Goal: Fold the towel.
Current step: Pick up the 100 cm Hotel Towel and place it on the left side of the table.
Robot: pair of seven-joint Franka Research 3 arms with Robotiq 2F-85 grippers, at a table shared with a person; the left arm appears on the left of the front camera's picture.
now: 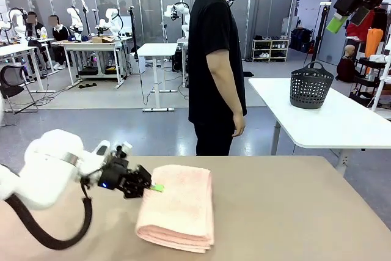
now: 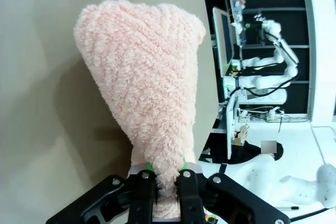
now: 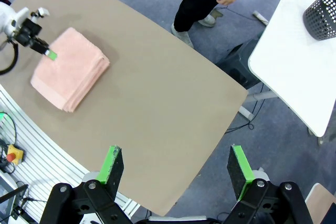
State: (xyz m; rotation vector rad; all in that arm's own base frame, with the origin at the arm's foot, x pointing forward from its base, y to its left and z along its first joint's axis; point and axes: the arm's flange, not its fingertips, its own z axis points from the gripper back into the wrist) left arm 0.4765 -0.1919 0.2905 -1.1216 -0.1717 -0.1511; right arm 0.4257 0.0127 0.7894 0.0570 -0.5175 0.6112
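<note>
One folded towel (image 1: 180,206), left tool (image 1: 153,186) pinching its edge

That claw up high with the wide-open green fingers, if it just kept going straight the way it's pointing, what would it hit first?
Most likely the bare tan table. The right gripper hangs open high above it, looking down at it. The folded towel lies well off to one side, though depth is hard to judge.

You see the tan bench (image 1: 293,212) stretching bare to the right of the left claw (image 1: 153,186). Beyond that claw, at the far edge, a person (image 1: 215,59) in black stands side-on. Far right of it, a dark mesh basket (image 1: 311,87) sits on a white table (image 1: 342,120).
</note>
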